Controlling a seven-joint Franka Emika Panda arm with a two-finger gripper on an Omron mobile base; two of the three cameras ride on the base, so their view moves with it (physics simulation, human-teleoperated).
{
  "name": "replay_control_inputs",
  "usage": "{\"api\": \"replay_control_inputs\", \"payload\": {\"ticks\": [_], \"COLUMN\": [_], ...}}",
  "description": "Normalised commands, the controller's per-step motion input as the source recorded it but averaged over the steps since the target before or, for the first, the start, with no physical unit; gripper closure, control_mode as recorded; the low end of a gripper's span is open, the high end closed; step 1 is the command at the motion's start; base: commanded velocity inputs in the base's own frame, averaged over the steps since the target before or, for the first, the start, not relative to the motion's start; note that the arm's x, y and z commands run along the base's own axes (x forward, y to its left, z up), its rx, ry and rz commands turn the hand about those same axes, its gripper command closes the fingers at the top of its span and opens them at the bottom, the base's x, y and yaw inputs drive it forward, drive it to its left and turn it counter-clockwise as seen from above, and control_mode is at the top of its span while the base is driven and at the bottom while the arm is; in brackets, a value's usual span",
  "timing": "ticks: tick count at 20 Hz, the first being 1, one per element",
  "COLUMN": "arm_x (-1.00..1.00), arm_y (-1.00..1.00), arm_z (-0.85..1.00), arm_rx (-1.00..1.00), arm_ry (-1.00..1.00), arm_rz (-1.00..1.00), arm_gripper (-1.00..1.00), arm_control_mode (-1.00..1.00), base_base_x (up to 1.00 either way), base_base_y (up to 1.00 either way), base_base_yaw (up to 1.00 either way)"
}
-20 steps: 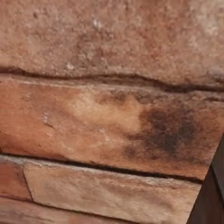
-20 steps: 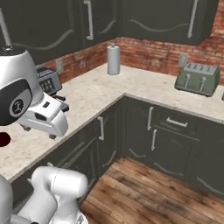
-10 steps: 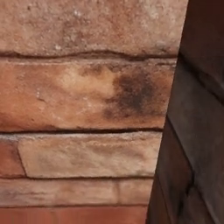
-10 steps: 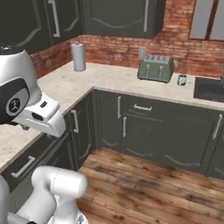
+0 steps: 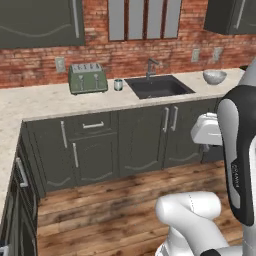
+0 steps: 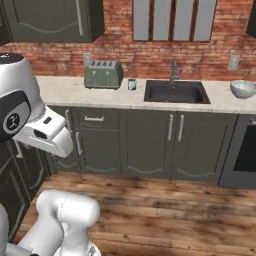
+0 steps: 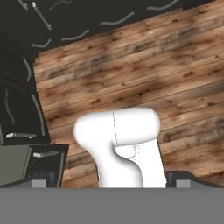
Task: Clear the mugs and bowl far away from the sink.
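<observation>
Left base view first: seeing one mug (image 5: 118, 84) on the counter (image 5: 40, 102), parked between the toaster (image 5: 88, 78) and the sink (image 5: 157, 86), close to the basin's left edge. Also spotting one bowl (image 5: 214, 76) off to the right of the sink, sitting upright on the same counter, apart from the basin. Counting one tap (image 5: 151, 66) behind the sink. Over to the right base view: same lineup from the other side, so again one mug (image 6: 132, 84) just left of the sink (image 6: 175, 92), one toaster (image 6: 103, 74) further left, one bowl (image 6: 243, 88) at the far right near the oven (image 6: 245, 150). Lots of wood floor (image 6: 165, 210) between base and cabinets. Hand view: looking down at floor planks (image 7: 131, 65), with the gripper (image 7: 112, 181) carrying nothing and the fingers (image 7: 180, 177) spread wide apart. Judging from all that, pretty clearly at the approach step, nothing picked up yet. Next move probably calls for rolling the base up to the counter, then swinging the arm up and lining the spread fingers over the mug's rim, since that looks like the closest grab. Tally so far: one mug, one bowl, one sink, one toaster, one tap.
</observation>
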Motion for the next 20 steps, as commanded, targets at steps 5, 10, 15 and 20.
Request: {"api": "replay_control_inputs", "payload": {"ticks": [5,10,15,20], "arm_x": [0.0,0.0,0.0,0.0], "arm_y": [0.0,0.0,0.0,0.0], "arm_z": [0.0,0.0,0.0,0.0], "arm_rx": [0.0,0.0,0.0,0.0], "arm_ry": [0.0,0.0,0.0,0.0], "arm_rz": [0.0,0.0,0.0,0.0], "arm_gripper": [-1.0,-1.0,-1.0,-1.0], "arm_control_mode": [1.0,1.0,1.0,1.0], "base_base_x": [0.35,-0.82,0.21,0.82], "base_base_y": [-0.62,-0.92,-0.69,-0.53], "base_base_yaw": [-0.22,-0.06,-0.01,0.0]}}
